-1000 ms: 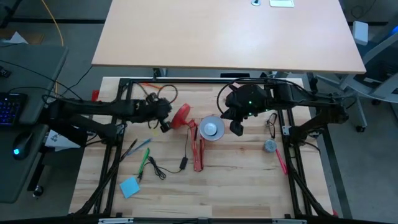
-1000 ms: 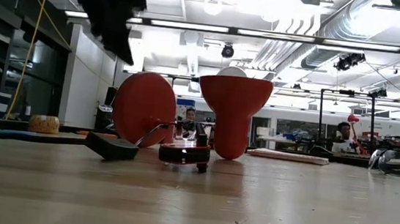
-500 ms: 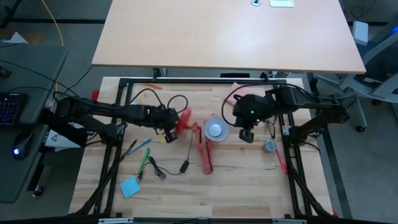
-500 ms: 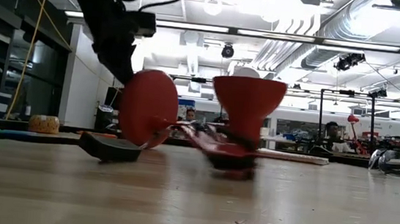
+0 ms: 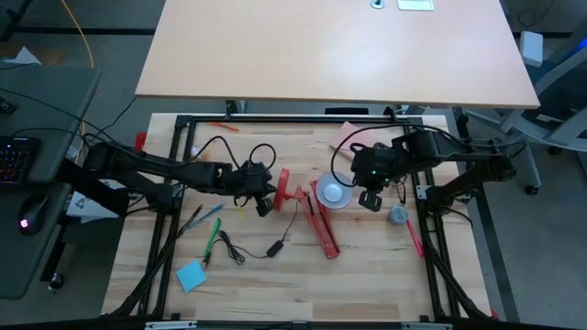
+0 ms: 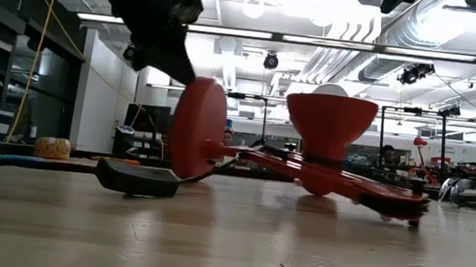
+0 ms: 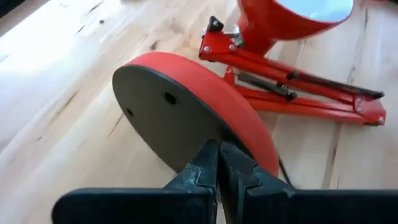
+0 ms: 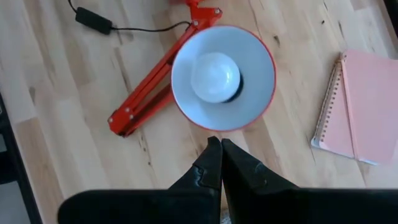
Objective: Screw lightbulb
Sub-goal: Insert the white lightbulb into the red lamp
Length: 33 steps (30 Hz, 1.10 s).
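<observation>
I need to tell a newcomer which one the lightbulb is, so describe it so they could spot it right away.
Find the red desk lamp lying folded on the wooden table, and follow its arms to the round shade, which opens upward. The lightbulb sits in the middle of the shade's white inside. It is a small white globe, far smaller than the shade around it.
</observation>
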{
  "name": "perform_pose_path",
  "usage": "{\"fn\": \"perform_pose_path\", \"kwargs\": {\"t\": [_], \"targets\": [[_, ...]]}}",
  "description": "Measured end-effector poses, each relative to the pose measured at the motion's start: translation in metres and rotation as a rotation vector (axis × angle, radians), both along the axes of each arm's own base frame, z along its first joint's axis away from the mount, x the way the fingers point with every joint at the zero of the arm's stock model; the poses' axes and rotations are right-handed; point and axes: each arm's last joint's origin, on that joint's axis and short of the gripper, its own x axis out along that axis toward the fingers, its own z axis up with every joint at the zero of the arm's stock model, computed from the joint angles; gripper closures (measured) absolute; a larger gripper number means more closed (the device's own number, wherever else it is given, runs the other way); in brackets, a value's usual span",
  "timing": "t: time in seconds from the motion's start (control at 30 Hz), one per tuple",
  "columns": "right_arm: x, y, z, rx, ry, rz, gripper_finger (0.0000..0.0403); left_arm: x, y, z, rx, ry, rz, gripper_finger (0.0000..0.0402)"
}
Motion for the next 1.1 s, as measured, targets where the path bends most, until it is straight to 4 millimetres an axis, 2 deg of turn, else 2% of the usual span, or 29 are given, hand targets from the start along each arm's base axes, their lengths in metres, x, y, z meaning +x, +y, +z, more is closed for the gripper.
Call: {"fn": "perform_pose_path", "kwargs": {"t": [0.23, 0.37, 0.47, 0.57, 0.7, 0.87, 0.97, 1.1], "targets": [[0.000, -0.001, 0.000, 0.002, 0.005, -0.004, 0.0403, 0.016, -0.006, -0.016, -0.051, 0.003, -0.026, 0.0401], [0.000, 0.000, -0.001, 0.018, 0.006, 0.001, 0.0402, 0.027, -0.008, -0.017, -0.050, 0.007, -0.037, 0.0401], [0.003, 0.000, 0.000, 0.008, -0.013, 0.042, 0.0385, 0.033, -0.008, -0.013, -0.028, 0.003, -0.059, 0.0401], [0.004, 0.001, -0.001, 0.004, -0.006, 0.086, 0.0340, 0.036, -0.008, -0.012, -0.008, 0.002, -0.072, 0.0401], [0.006, 0.002, -0.007, -0.035, 0.057, 0.174, 0.0248, 0.037, -0.006, -0.010, -0.006, -0.007, -0.063, 0.0401], [0.025, 0.010, -0.031, -0.089, 0.218, 0.359, 0.0143, 0.037, -0.005, -0.010, 0.000, -0.005, -0.057, 0.0401], [0.041, 0.014, -0.048, -0.133, 0.295, 0.461, 0.0110, 0.037, -0.005, -0.010, 0.000, -0.003, -0.057, 0.0401], [0.058, 0.016, -0.069, -0.200, 0.387, 0.570, 0.0101, 0.036, -0.005, -0.010, -0.004, -0.001, -0.054, 0.0401]]}}
